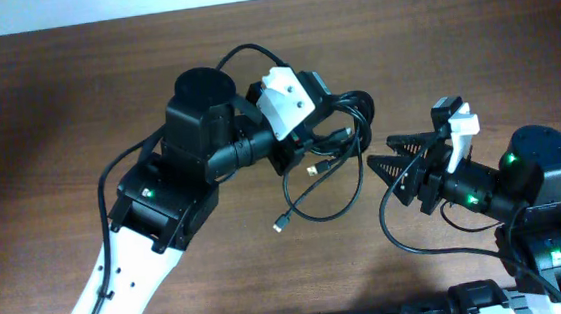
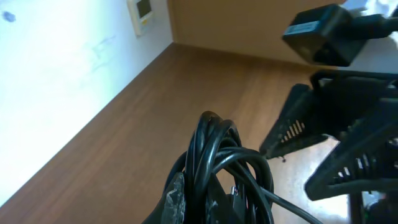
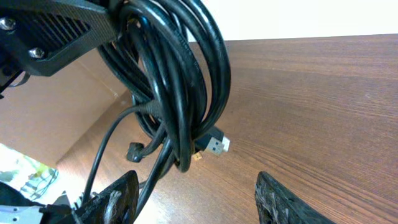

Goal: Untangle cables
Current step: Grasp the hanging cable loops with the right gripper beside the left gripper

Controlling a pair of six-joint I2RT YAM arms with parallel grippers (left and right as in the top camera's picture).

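Cables (image 1: pixel 339 137) bunched in one tight coil, lifted over the middle of the table (image 1: pixel 57 114), somewhat toward the far edge. One loose end with a plug (image 1: pixel 280 223) trails toward the near edge. Untangling is judged barely begun: the loops are wound together and no cord lies separate. Left gripper (image 2: pixel 210 200) is clamped on the coil. Right gripper (image 1: pixel 393 161) is partly open and holds nothing, just beside the coil on its right-edge side, not touching it.
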